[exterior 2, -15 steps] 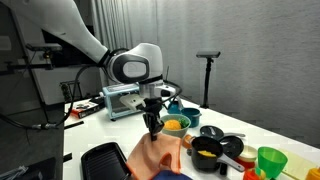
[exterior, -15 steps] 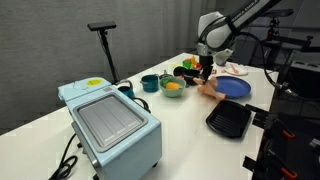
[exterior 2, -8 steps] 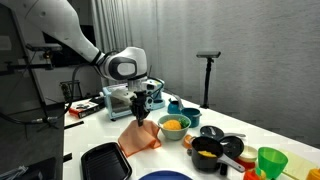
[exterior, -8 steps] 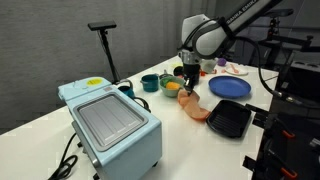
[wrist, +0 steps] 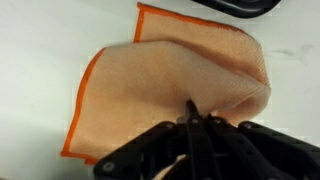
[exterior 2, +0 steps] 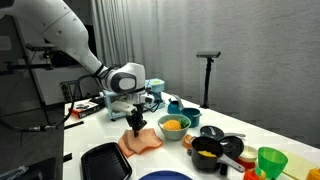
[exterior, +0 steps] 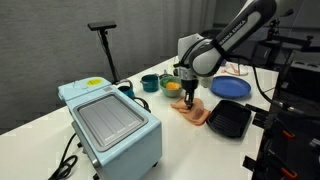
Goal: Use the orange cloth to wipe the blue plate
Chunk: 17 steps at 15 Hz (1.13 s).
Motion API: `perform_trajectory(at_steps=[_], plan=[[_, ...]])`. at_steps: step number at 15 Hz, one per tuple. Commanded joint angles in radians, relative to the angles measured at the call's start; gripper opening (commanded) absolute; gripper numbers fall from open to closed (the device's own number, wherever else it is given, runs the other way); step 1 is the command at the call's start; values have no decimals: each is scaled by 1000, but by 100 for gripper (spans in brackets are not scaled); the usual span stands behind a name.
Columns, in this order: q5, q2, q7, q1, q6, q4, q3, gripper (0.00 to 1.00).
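Observation:
The orange cloth (exterior: pixel 194 109) lies partly on the white table, pinched and lifted at one point. It also shows in an exterior view (exterior 2: pixel 142 142) and fills the wrist view (wrist: pixel 170 85), folded over. My gripper (exterior: pixel 188 96) (exterior 2: pixel 134 126) (wrist: pixel 192 112) is shut on the cloth's middle, low over the table. The blue plate (exterior: pixel 231 88) sits to the right of the cloth, clear of the gripper; only its rim shows at the bottom of an exterior view (exterior 2: pixel 165 176).
A black tray (exterior: pixel 229 121) (exterior 2: pixel 104 161) lies next to the cloth. A bowl with yellow content (exterior: pixel 172 87) (exterior 2: pixel 173 126), teal cups (exterior: pixel 149 83), a black pan (exterior 2: pixel 213 148), a green cup (exterior 2: pixel 270 160) and a light blue toaster oven (exterior: pixel 110 123) stand around.
My gripper carried the cloth away from the blue plate toward the bowl and tray, then lowered it so the cloth now rests on the table.

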Motion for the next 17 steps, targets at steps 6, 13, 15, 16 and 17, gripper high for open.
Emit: perform_trajectory(at_steps=[6, 13, 15, 16, 17], plan=[[-118, -50, -1, 64, -48, 18, -14, 66], [-65, -171, 12, 53, -327, 89, -5, 100], [-61, -174, 30, 58, -377, 122, -6, 100], [-77, -165, 15, 57, -326, 97, -6, 100], [-76, -172, 19, 57, -345, 106, -5, 100]])
